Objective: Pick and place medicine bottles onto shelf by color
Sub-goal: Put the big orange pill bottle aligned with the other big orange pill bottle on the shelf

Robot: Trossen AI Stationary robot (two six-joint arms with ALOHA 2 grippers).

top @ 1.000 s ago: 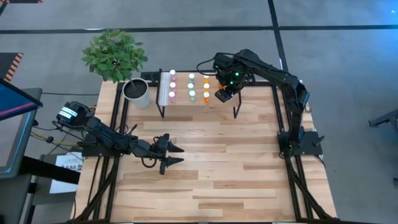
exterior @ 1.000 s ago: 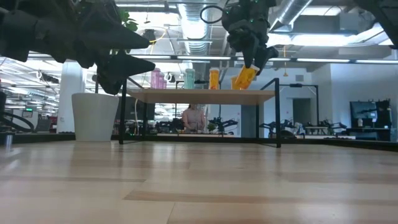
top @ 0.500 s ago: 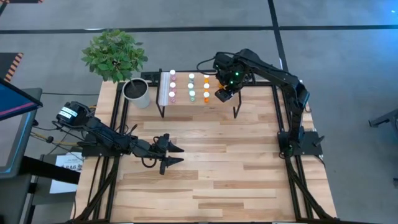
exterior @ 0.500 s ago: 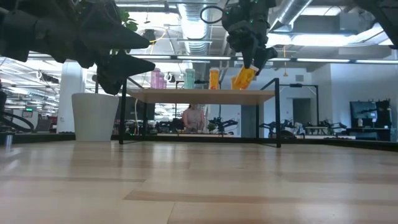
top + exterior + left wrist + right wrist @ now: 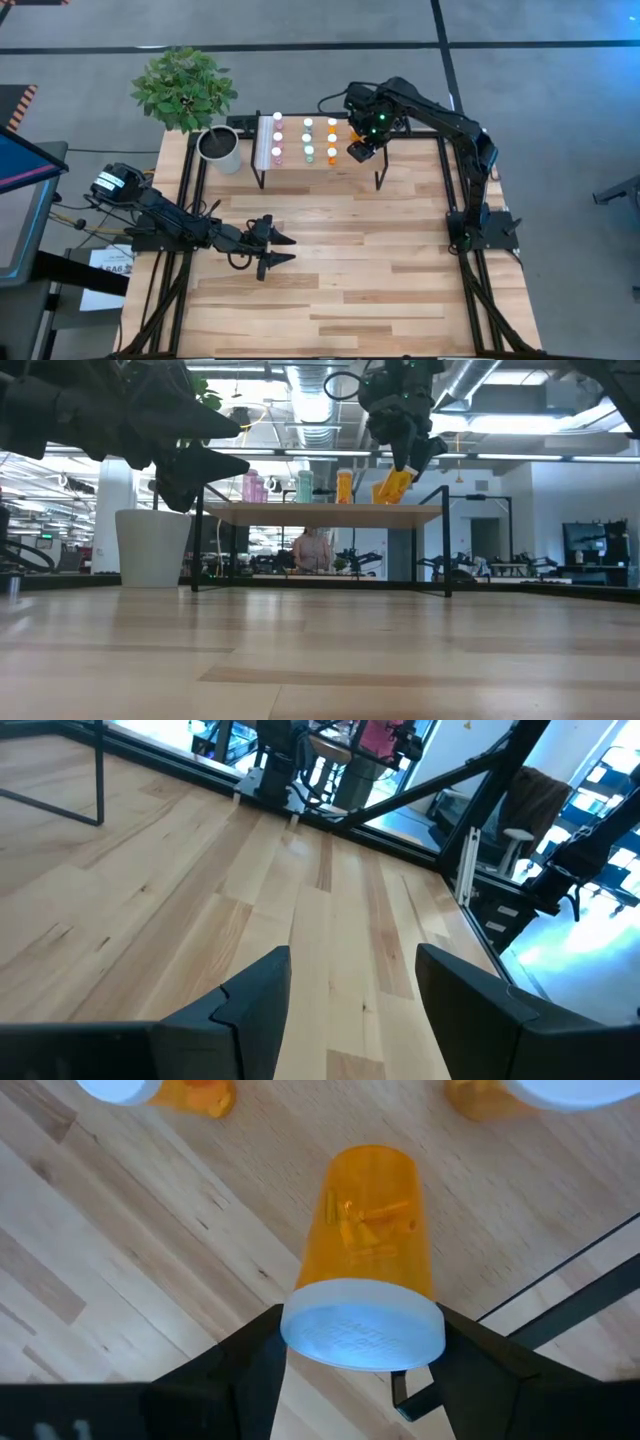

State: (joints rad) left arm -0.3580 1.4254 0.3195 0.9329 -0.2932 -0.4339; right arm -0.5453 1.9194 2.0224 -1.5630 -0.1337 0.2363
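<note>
The right gripper [image 5: 405,460] hangs over the shelf [image 5: 300,165] at the tabletop's [image 5: 400,270] far edge, its jaws clamped on the white cap of a tilted orange medicine bottle [image 5: 370,1220] above the shelf's right end. Pink, green and orange bottles [image 5: 307,138] stand in rows there. The left gripper [image 5: 280,248] waits with jaws apart, empty, near the tabletop's left edge.

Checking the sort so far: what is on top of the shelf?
On the shelf stand white-capped medicine bottles in pink, teal and orange columns. The right claw holds a tilted orange bottle at its right end and hides what lies beneath.
</note>
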